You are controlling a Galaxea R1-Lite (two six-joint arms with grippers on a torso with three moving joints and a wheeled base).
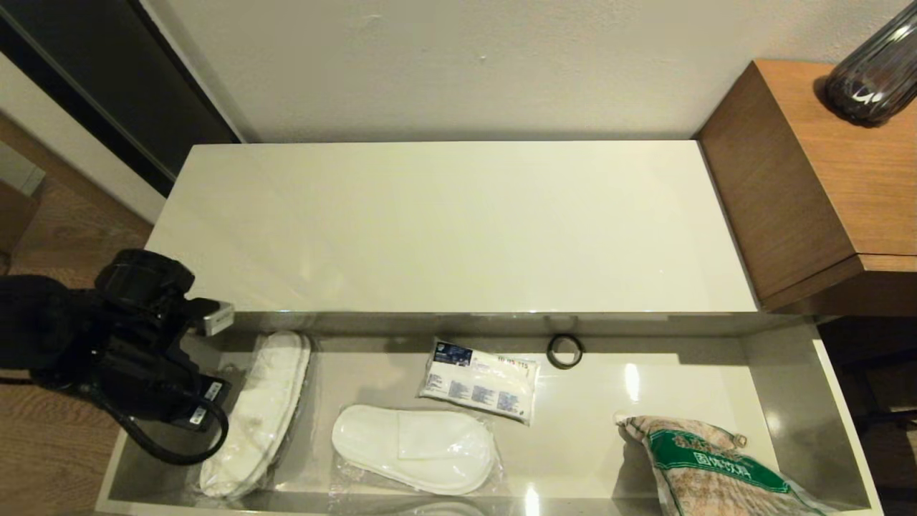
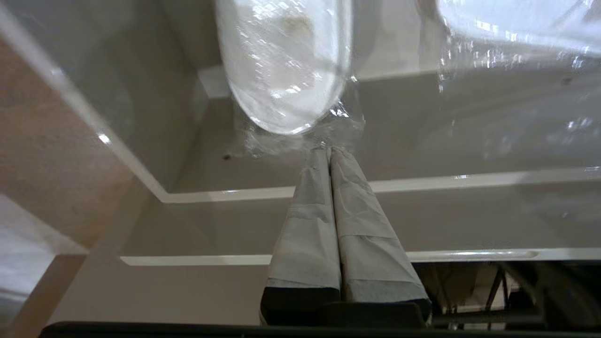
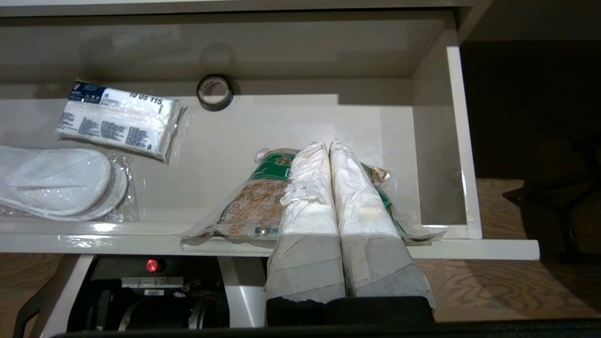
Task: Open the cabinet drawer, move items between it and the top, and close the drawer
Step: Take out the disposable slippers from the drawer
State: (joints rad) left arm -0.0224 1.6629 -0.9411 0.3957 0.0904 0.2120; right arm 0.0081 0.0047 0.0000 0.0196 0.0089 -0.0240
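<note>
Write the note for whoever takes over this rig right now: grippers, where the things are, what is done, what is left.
Left gripper: shut on the plastic wrap of the left slipper pack, at the drawer's left end.
Right gripper: shut, empty, above the grain bag.
Cabinet drawer: open. Inside it: both slipper packs, the second near the middle, and the grain bag at the right end.
The top: nothing on it.
Done: drawer opened.
Left: lift the items onto the top, close the drawer.
</note>
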